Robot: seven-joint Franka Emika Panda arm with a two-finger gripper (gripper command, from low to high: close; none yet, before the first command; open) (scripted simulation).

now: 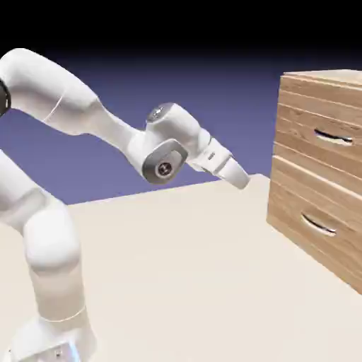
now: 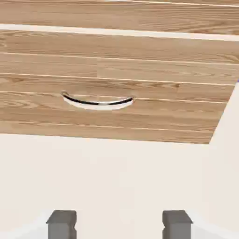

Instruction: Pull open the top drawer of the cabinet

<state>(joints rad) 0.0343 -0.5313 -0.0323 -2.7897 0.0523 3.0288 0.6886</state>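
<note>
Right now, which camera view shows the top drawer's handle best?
The exterior view: the top drawer's handle shows whole there, though obliquely. The hand view catches only a strip of the top drawer at its upper edge; the handle it shows belongs to the lower drawer.

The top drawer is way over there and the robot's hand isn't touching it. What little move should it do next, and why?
Probably raise the open gripper and move it toward the top drawer handle. In the exterior view the gripper points downward, apart from the cabinet and below that handle; the hand view seems to show the lower handle.
</note>
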